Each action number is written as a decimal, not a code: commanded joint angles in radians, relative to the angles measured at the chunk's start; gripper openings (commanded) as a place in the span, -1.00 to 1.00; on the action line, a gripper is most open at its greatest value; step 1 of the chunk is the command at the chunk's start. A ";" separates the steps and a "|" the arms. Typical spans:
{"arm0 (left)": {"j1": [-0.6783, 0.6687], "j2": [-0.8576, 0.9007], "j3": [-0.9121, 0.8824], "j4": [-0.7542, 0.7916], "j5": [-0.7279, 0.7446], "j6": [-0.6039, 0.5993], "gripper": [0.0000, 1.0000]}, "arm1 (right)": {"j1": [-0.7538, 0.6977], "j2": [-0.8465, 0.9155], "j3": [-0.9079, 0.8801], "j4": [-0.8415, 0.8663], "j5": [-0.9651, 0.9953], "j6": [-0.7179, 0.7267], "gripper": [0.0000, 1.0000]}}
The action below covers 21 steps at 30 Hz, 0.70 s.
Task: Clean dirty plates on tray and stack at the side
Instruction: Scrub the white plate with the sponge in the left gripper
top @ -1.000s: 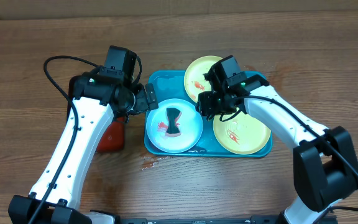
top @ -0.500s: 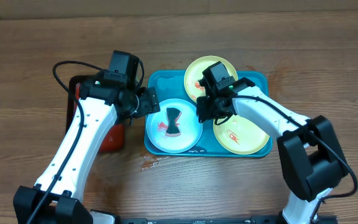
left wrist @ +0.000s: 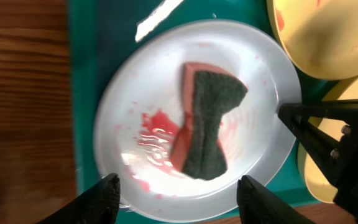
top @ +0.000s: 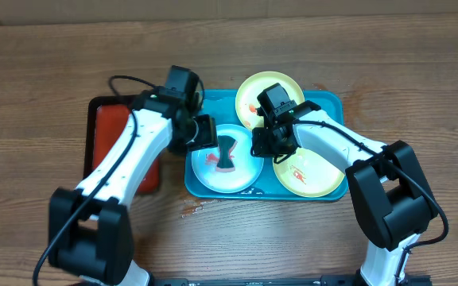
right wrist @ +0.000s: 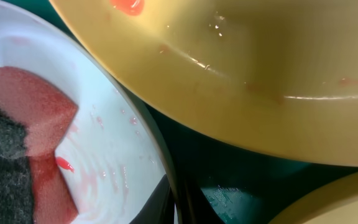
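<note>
1. The light blue plate (top: 213,173) lies in the turquoise tray (top: 334,105), filling its 9 o'clock half. Red smears mark its pale centre.
2. A waisted red sponge (top: 226,153) with a dark scouring face rests in the middle of that plate, with the smears at its 9 o'clock.
3. The far yellow-green plate (top: 249,92) sits at the tray's 12 o'clock, its edge reaching past the far rim. The near yellow-green plate (top: 316,175) sits at 4 o'clock. Both carry red marks.
4. The right tool (right wrist: 174,202) is clenched on the light blue plate's 3 o'clock rim, in among the three plates.
5. The left tool (left wrist: 179,183) hangs over the same plate's 10 o'clock edge. Its jaws are about half open and closing, grasping nothing, and the sponge lies apart from them.
6. A red tray (top: 106,131) with a black rim sits on the wooden surface (top: 38,79) at the turquoise tray's 9 o'clock, partly under the left arm.
</note>
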 commanded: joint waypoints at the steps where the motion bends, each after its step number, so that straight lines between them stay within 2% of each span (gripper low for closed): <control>1: -0.035 0.063 -0.011 0.037 0.059 0.049 0.18 | 0.001 0.008 0.021 0.008 -0.007 0.010 -0.86; 7: -0.059 0.142 -0.011 0.123 0.054 0.063 0.03 | 0.001 0.008 0.021 0.021 -0.021 0.011 -0.86; 11: -0.059 0.193 -0.011 0.149 0.022 0.064 0.01 | 0.001 0.008 0.021 0.025 -0.033 0.011 -0.86; 21: -0.059 0.237 -0.010 0.145 0.018 0.075 -0.60 | 0.001 0.008 0.021 0.032 -0.033 0.011 -0.86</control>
